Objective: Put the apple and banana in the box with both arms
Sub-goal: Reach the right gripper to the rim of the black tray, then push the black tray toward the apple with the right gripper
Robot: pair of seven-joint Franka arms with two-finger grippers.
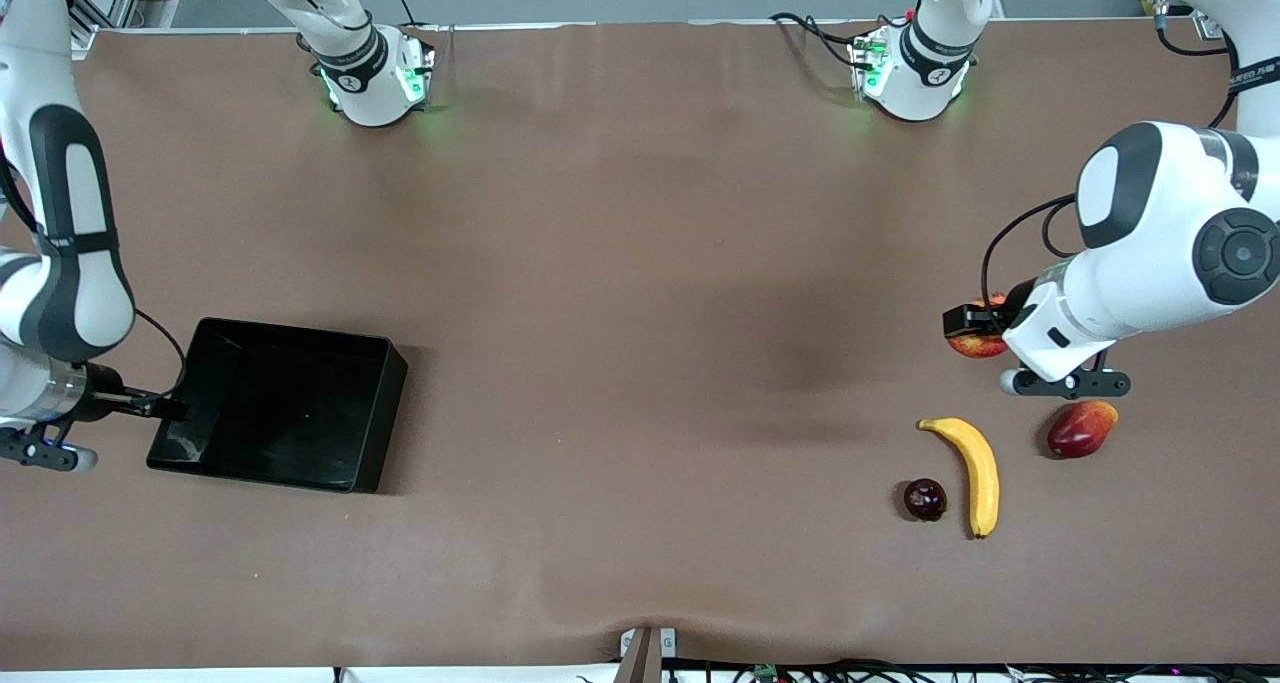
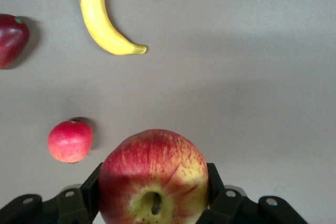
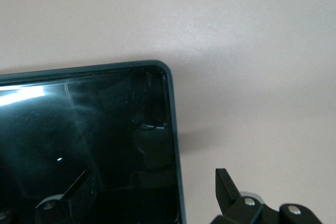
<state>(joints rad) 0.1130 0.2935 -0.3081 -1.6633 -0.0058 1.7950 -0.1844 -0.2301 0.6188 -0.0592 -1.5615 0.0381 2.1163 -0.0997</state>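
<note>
My left gripper is shut on the apple, red with yellow patches, and holds it in the air over the left arm's end of the table. In the left wrist view the apple fills the space between the black fingers, stem dimple toward the camera. The banana lies on the table nearer the front camera, and it shows as the banana in the left wrist view. The black box sits at the right arm's end. My right gripper is open, straddling the box wall.
A red-orange mango-like fruit lies beside the banana toward the left arm's end. A dark round fruit lies on the banana's other flank. A small plain red fruit rests on the table below the held apple.
</note>
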